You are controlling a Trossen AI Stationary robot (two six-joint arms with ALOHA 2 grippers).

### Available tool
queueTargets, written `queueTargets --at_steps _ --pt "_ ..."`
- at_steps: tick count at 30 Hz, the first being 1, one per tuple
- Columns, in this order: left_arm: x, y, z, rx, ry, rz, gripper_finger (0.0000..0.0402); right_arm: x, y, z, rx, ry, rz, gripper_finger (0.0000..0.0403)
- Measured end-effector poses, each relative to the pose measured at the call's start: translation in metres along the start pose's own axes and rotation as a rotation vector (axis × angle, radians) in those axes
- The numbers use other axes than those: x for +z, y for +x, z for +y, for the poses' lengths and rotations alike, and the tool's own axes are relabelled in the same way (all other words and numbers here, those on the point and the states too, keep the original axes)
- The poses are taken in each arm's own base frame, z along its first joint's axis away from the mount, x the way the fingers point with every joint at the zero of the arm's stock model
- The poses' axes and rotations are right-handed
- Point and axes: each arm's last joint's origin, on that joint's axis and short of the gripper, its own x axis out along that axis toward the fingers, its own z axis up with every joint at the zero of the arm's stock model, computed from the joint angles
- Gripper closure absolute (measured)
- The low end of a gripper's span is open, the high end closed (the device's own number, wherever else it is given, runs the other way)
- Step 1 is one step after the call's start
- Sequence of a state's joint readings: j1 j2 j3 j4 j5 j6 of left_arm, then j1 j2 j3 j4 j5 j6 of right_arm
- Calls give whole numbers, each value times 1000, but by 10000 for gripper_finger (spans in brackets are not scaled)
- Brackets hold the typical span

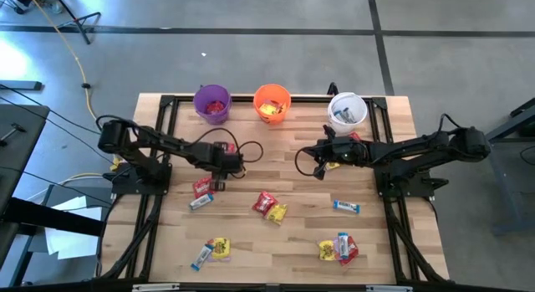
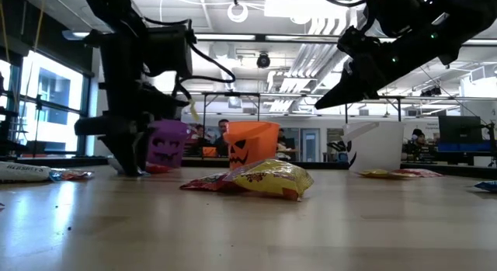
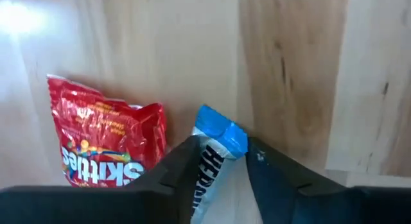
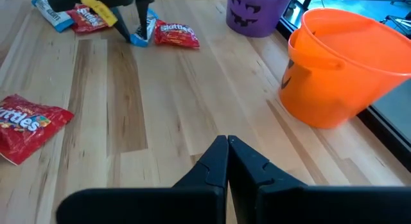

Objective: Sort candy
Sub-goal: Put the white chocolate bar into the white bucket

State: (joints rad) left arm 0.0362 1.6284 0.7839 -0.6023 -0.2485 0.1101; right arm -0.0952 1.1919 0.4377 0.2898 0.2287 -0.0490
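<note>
Already the slim blue-and-white bar (image 3: 215, 156) sat between the left gripper's (image 3: 221, 163) fingers, which were still closing on its flanks with its blue end poking out past the tips. Its long axis ran out along the fingers' own line, so it lay dead ahead of them, not crosswise. Just beside it, flat on the wood, lay a red packet (image 3: 103, 137). Whether the bar's end touched the table, the frames did not settle.

From above, this left gripper (image 1: 219, 165) was a short way in front of the purple bucket (image 1: 212, 103), far nearer the bar than the other arm. The white bucket (image 1: 347, 110), which seemed to hold bars of this kind, stood well apart from the purple one, beyond the orange bucket (image 1: 272, 102). The carry would therefore probably run across past the orange one.

The right gripper (image 1: 318, 170) hung in front of the white bucket, its fingers pressed together on nothing, as its own wrist view showed.
</note>
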Motion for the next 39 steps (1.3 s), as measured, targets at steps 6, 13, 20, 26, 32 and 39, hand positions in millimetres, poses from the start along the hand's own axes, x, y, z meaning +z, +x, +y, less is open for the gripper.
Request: queueTargets --at_steps 6,13,20,26,32,39 --pt "2 -8 -4 45 39 -61 387 0 0 0 0 -4 0 402" --pt "21 -28 3 -25 -57 -347 397 2 0 1 53 2 -17 402" --pt "56 -59 14 -150 -96 -870 400 11 -3 12 149 -41 -118 343" --pt "63 -71 22 -210 -41 -1262 400 19 -7 22 186 -59 -201 256" --pt "56 -85 27 -278 -24 -1547 401 29 -10 24 221 -48 -316 211" --pt "61 -101 29 -305 41 -1653 401 41 -15 25 280 -38 -452 208"
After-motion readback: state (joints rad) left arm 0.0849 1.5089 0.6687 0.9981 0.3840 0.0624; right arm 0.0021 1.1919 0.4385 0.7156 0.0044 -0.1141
